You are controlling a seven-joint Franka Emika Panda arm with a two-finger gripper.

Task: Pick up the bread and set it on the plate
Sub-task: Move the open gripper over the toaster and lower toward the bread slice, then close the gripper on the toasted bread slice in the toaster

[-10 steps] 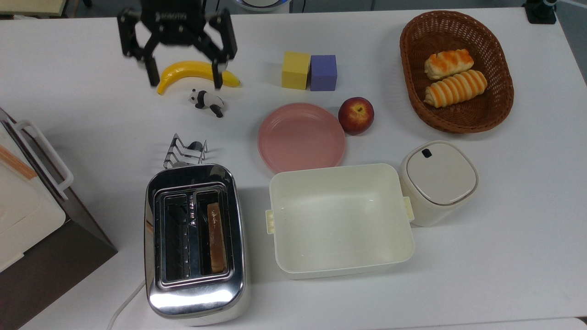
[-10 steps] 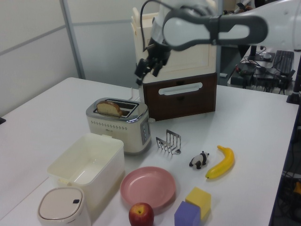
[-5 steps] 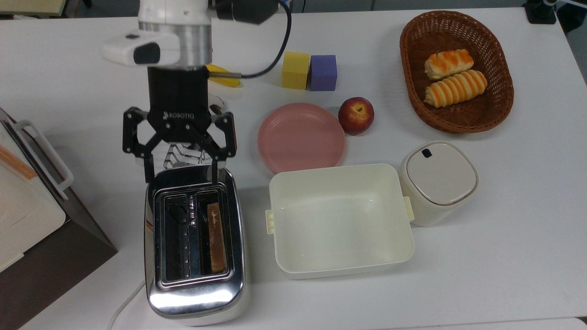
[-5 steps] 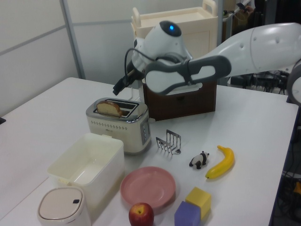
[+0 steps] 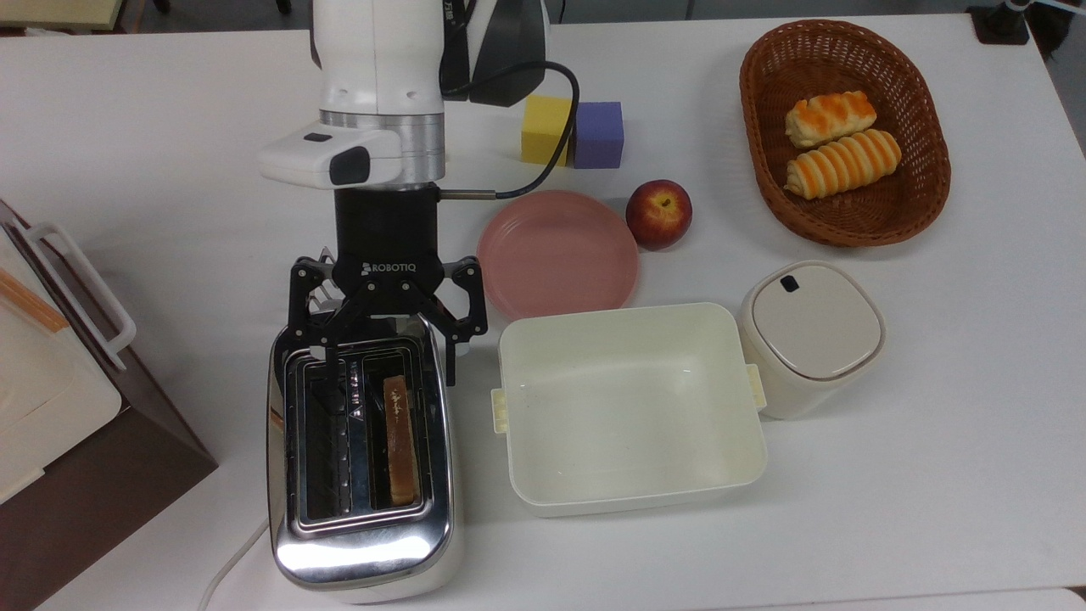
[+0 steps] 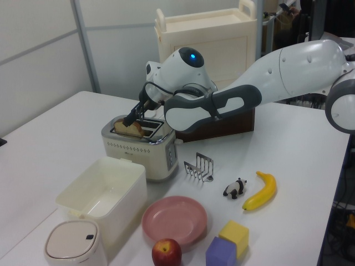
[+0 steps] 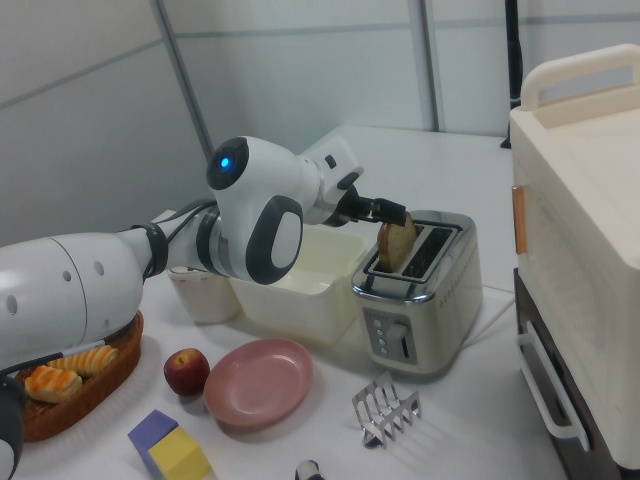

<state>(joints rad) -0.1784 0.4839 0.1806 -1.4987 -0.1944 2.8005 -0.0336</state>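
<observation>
Your gripper (image 5: 386, 367) hangs spread wide over the toaster's (image 5: 361, 552) near end; the bread (image 5: 400, 437) stands on edge in one slot, its long axis along the toaster, apart from the plate (image 5: 557, 253).

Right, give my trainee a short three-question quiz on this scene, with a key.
1. True or false: the bread already lies on the plate.
2. Multiple choice: in the top view, which toaster slot holds the bread? A. the left slot B. the right slot C. neither
3. Fill in: in the top view, the apple sits just to the ____ of the plate.

Key:
1. False. It stands upright in the toaster, and the open gripper is over the toaster's near end.
2. B.
3. Right.
</observation>
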